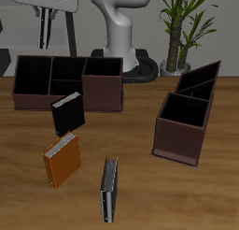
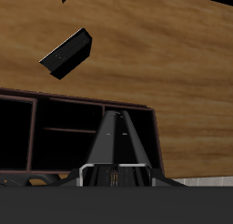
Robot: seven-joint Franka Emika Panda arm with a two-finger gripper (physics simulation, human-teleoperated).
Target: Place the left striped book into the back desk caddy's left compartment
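In the wrist view my gripper (image 2: 116, 176) is shut on the left striped book (image 2: 116, 141), a slim black book with thin pale stripes that reaches away from the fingers. The book hangs above the back desk caddy (image 2: 82, 101), over its end with the large section. In the exterior view the gripper (image 1: 56, 21) is high above the caddy (image 1: 65, 105), roughly over the left compartment (image 1: 33, 75). That compartment is black-lined and holds nothing. I can make out the book itself in the exterior view.
A plain black book (image 1: 67, 112) lies just in front of the caddy, also seen from the wrist (image 2: 65, 53). An orange book (image 1: 63, 162) and a greyer striped book (image 1: 110, 190) lie nearer the front edge. A second brown caddy (image 1: 184, 117) with slanted tops stands apart.
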